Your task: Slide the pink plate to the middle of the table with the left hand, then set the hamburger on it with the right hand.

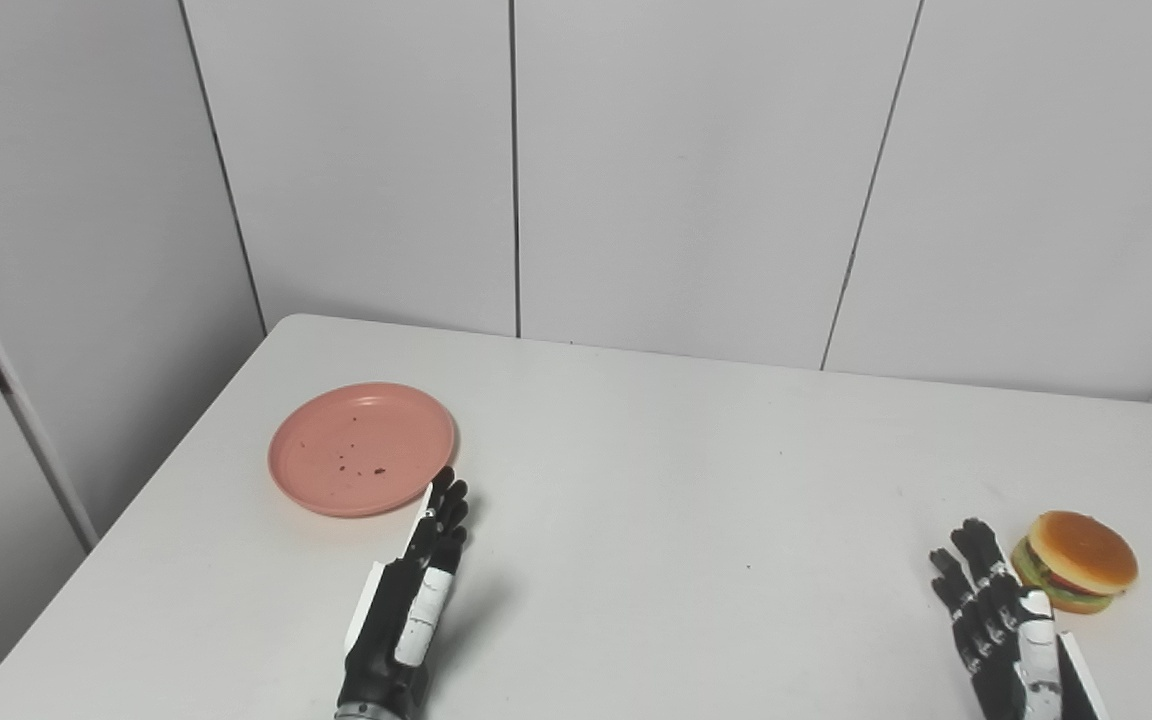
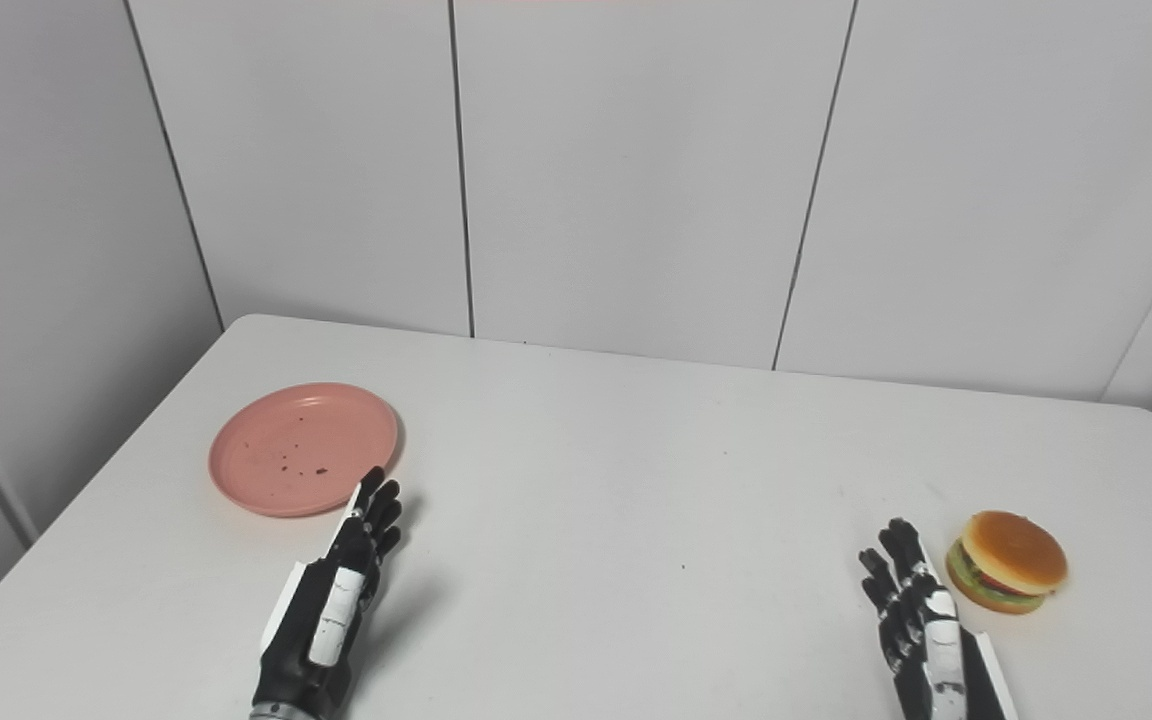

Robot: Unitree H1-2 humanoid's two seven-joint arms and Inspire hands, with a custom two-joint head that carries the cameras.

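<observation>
White table [image 1: 656,470], pale panelled wall behind it. Left hand [image 1: 416,600] comes in from the bottom left, edge-on, fingers straight and held close side by side, pointing away toward the wall; it holds nothing. Pink plate [image 1: 361,448] sits just beyond and slightly to the left of this hand's fingertips [image 1: 448,490]; the tips are right at the plate's near-right rim, and I cannot tell whether they touch it or stop just short. The plate lies flat on the left part of the table, not in the middle, with a few dark specks on its surface. Right hand [image 1: 1001,625] comes in from the bottom right, palm side turned left, fingers straight and slightly fanned apart, pointing away toward the wall; it holds nothing too. Hamburger [image 1: 1076,573] sits just to the right of this hand's fingers, level with the fingertips; a thin gap shows in the right eye view, so it looks apart, not gripped. The burger rests on the table near the right edge, tan bun on top, green and red layers showing at its side, tilted a little. The two hands are well apart, with a wide bare stretch of table between them. Whether either hand touches the tabletop cannot be told; a soft shadow lies to the right of the left hand.
</observation>
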